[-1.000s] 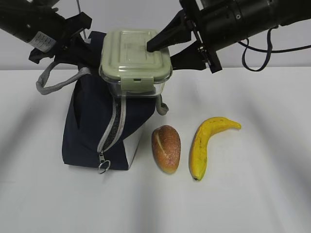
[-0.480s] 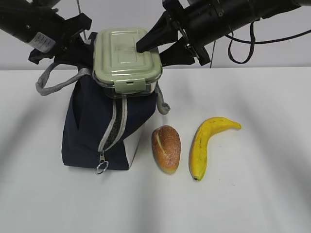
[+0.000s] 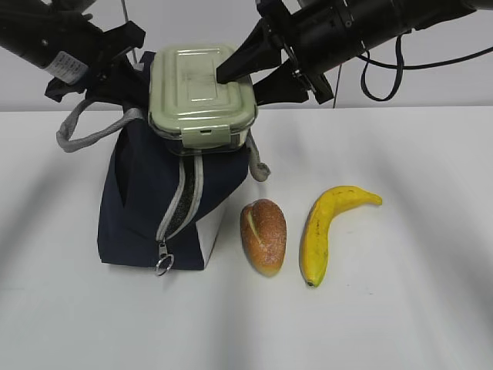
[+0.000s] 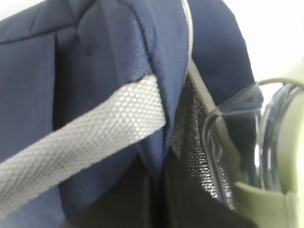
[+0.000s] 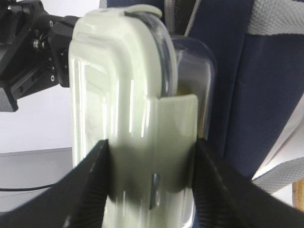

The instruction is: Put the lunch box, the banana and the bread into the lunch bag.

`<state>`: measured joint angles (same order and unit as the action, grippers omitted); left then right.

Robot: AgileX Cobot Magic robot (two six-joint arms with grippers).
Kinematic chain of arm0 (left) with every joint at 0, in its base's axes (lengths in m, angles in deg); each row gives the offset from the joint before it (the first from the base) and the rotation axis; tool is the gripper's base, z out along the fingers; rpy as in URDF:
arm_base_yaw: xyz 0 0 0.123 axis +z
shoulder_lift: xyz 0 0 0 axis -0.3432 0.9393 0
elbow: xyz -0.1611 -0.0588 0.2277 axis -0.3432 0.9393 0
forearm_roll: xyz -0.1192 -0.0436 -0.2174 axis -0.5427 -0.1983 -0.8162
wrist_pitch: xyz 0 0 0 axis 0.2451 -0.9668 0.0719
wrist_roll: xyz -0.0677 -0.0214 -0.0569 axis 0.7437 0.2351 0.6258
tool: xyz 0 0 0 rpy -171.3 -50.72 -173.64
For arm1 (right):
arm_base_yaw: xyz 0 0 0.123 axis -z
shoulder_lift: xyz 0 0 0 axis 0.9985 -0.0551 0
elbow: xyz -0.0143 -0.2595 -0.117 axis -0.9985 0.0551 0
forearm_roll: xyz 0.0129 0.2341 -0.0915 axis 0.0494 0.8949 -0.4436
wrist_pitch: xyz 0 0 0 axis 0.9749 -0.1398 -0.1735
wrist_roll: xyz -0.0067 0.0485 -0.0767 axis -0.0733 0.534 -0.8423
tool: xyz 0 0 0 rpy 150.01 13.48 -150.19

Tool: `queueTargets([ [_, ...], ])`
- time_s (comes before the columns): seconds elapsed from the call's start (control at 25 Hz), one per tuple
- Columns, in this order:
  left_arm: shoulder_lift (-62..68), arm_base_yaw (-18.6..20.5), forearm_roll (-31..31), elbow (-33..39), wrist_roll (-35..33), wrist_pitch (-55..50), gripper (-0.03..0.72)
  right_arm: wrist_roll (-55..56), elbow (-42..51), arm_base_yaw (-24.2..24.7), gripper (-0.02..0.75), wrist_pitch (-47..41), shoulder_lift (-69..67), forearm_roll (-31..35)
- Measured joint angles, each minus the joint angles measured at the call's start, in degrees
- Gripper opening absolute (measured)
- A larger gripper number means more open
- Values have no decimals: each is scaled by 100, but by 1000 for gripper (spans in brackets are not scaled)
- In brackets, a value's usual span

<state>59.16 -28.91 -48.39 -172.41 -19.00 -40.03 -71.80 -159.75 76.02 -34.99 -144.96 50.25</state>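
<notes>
Lunch box [image 3: 202, 94] sits at the mouth of the lunch bag [image 3: 146, 200], squeezed by the right gripper [image 3: 248, 71] ready to go in, while the closed left gripper [image 3: 115, 65] pulls the bag open

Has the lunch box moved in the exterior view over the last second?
Yes. The lunch box, held by the right gripper, has shifted left and slightly up, so it now sits more squarely over the lunch bag. The bread marks the fixed spot.
</notes>
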Motion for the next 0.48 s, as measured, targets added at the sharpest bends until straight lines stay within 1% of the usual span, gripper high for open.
queueTargets([
  [0.24,0,0,0,0,0,0,-1,9,0,0,358,176,-98,-67],
  [0.4,0,0,0,0,0,-6,-1,355,0,-12,384,188,-189,-707],
  [0.48,0,0,0,0,0,-11,-1,451,0,-12,384,200,-210,-914],
])
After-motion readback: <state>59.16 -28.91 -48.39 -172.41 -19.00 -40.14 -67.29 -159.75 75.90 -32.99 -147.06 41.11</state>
